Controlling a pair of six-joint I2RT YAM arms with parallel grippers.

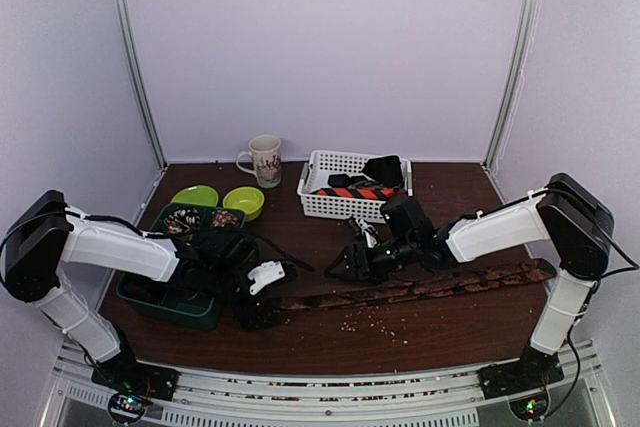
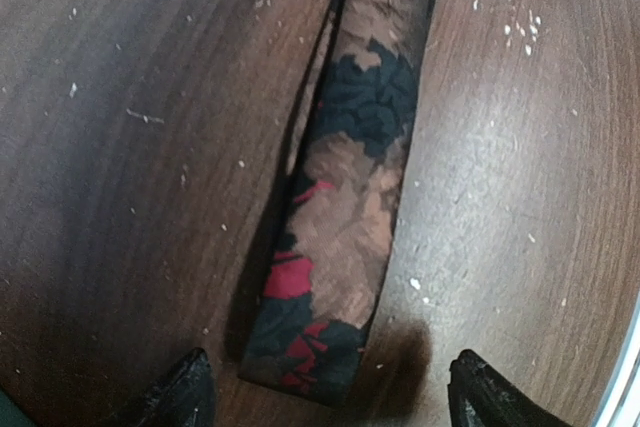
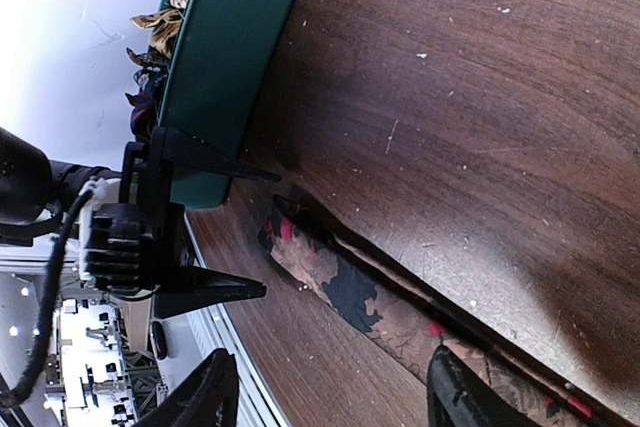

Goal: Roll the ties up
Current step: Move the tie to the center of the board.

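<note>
Over the flat patterned tie (image 2: 350, 197), left fingers (image 2: 185, 392) and right fingers (image 3: 200, 397) both stand apart.

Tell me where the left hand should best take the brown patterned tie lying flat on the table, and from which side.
Probably its narrow end, from straight above. The brown patterned tie lies flat, and that end sits between the open fingers of the left hand, so pinching across its width suits.

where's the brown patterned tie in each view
Top external: brown patterned tie lies flat across the near table.
Left wrist: tie down the centre, ending at the left gripper.
Right wrist: tie lower middle, running diagonally.
Shared landmark: left gripper at the tie's end.
</note>
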